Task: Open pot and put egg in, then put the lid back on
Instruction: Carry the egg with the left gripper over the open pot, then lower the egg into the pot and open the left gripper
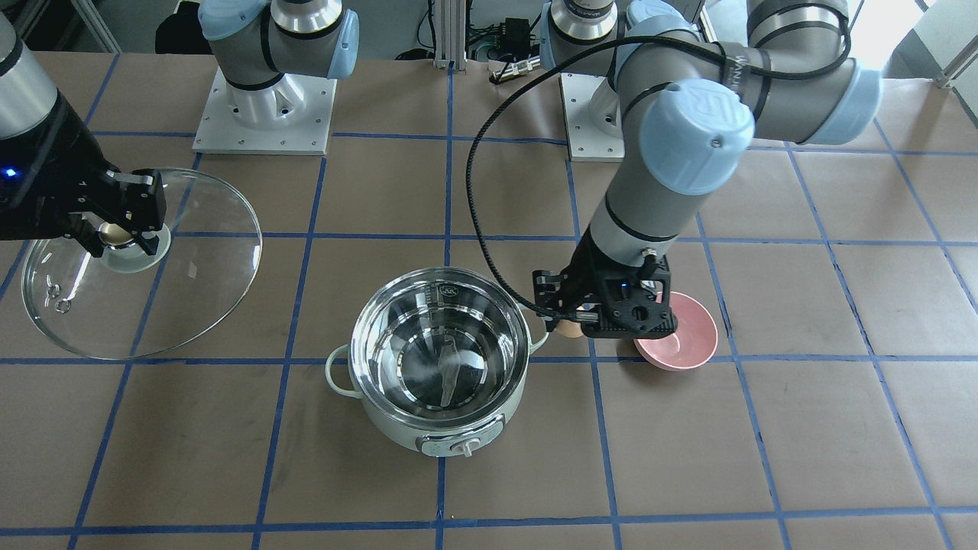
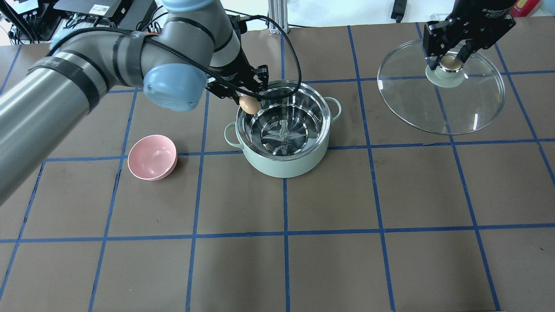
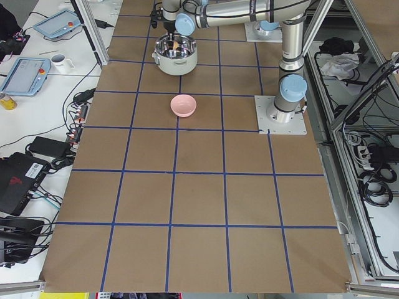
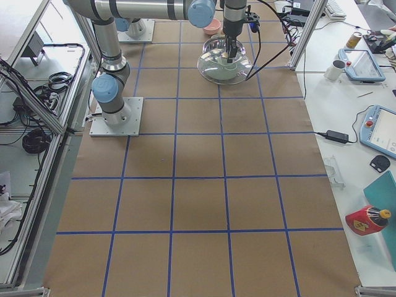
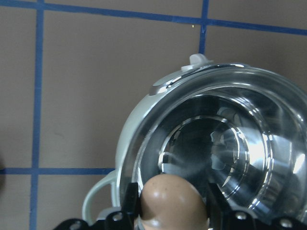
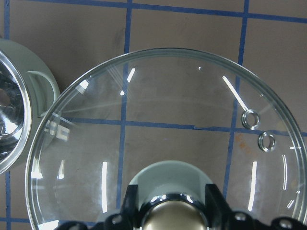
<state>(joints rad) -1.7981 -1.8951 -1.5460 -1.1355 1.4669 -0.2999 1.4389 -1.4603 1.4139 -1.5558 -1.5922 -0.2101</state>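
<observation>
Tabletop (image 2: 329, 260) is bearing the opened, empty pot (image 2: 284, 167). Left end effector (image 2: 247, 98) is gripping the egg (image 5: 171, 201), right end effector (image 2: 451, 60) the lid (image 2: 433, 104).

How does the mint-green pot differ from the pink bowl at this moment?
The round mint-green electric pot is wider and taller than the small pink bowl. The pot has a shiny steel interior, loop handles and a dial; the bowl is plain pink. Both stand upright and empty.
</observation>
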